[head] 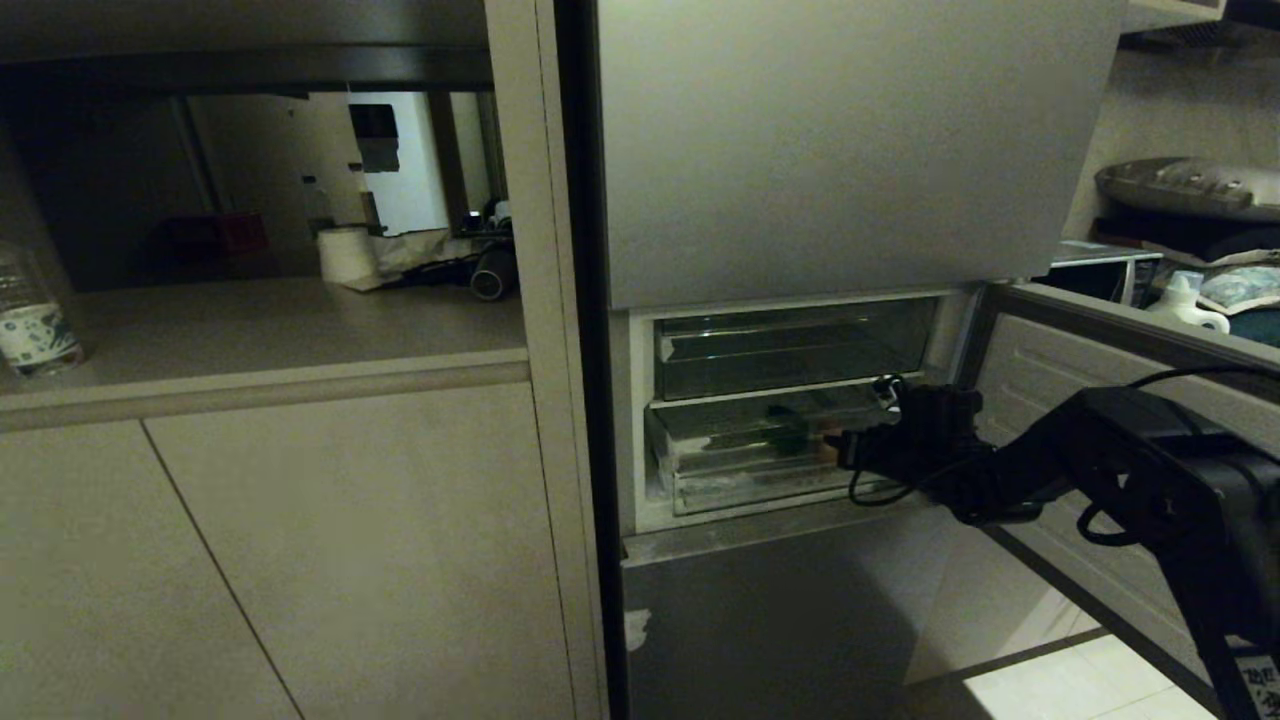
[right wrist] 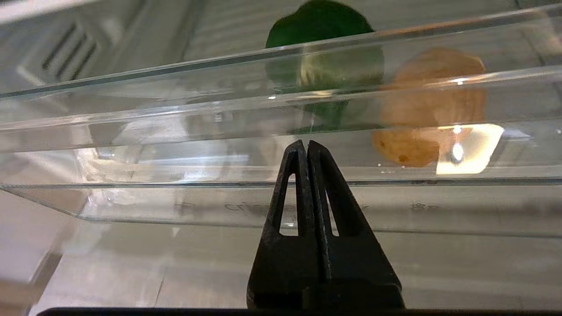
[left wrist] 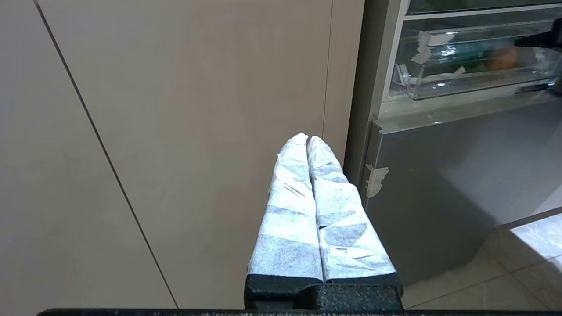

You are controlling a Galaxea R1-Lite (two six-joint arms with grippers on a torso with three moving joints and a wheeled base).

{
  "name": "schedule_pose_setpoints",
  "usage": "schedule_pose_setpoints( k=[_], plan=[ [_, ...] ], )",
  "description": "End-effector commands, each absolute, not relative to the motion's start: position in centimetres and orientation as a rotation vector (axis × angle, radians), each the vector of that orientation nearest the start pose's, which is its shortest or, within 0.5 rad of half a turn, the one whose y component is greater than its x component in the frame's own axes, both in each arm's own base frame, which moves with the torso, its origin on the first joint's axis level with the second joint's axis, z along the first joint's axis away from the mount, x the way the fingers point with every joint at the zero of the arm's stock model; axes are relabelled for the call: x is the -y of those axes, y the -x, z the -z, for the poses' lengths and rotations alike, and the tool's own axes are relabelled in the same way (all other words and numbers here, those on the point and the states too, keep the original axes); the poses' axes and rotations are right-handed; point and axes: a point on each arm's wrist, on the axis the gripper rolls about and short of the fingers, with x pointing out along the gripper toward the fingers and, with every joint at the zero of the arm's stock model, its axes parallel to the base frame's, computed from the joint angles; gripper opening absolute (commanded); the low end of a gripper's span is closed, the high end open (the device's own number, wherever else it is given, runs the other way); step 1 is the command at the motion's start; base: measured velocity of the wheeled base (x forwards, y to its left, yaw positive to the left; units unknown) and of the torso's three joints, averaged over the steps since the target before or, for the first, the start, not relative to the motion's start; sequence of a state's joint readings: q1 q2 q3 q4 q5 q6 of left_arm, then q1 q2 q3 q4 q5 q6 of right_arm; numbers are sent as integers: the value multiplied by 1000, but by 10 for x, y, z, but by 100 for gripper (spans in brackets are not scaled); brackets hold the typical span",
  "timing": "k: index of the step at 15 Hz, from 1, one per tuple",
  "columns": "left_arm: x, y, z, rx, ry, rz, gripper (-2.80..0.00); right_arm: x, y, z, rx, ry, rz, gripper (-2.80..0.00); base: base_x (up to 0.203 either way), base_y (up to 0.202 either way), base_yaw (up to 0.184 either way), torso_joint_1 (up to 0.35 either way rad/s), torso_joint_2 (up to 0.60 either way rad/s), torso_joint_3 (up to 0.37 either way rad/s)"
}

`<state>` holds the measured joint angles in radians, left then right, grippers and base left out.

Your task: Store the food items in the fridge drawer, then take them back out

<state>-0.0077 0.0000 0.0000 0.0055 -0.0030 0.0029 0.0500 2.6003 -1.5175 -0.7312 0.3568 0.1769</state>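
The fridge drawer (head: 745, 470) is the lower clear bin in the open fridge compartment, pulled slightly out. Inside lie two food items: a dark green one (head: 793, 436) and a round orange-brown one (head: 826, 452). My right gripper (head: 838, 449) reaches in from the right and is shut with nothing in it. In the right wrist view the right gripper (right wrist: 304, 144) points at the drawer's clear front wall (right wrist: 175, 166), with the green piece (right wrist: 322, 26) and the orange-brown piece (right wrist: 432, 101) behind it. My left gripper (left wrist: 307, 140), wrapped in white tape, is shut and parked low by the cabinet.
A second clear tray (head: 790, 345) sits above the drawer. The open fridge door (head: 1090, 340) stands to the right behind my right arm. Below is the closed grey lower door (head: 780, 620). Beige cabinets (head: 300, 560) and a counter with a bottle (head: 30, 320) lie left.
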Motion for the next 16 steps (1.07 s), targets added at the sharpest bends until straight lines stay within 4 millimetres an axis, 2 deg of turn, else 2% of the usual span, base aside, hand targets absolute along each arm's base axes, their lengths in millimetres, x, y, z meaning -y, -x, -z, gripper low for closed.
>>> schedule_pose_setpoints(
  k=[1, 6, 8, 10, 13, 16],
  plan=[
    [0, 23, -75, -8, -3, 11, -280, -34, -510, 9, -364, -234, -374, -280, 0, 0, 0, 0, 0, 0],
    [0, 23, -75, -8, -3, 11, -280, -34, -528, 13, -296, -247, -378, -280, 0, 0, 0, 0, 0, 0],
    [0, 23, -75, -8, -3, 11, -280, -34, -526, 13, -302, -248, -374, -280, 0, 0, 0, 0, 0, 0],
    [0, 23, -75, -8, -3, 11, -280, -32, -517, 7, -328, -252, -363, -280, 0, 0, 0, 0, 0, 0],
    [0, 23, -75, -6, -3, 11, -280, -27, -480, -35, -343, -257, -357, -280, 0, 0, 0, 0, 0, 0],
    [0, 23, -75, -8, -3, 11, -280, -21, -410, -91, -355, -258, -354, -280, 0, 0, 0, 0, 0, 0]
  ],
)
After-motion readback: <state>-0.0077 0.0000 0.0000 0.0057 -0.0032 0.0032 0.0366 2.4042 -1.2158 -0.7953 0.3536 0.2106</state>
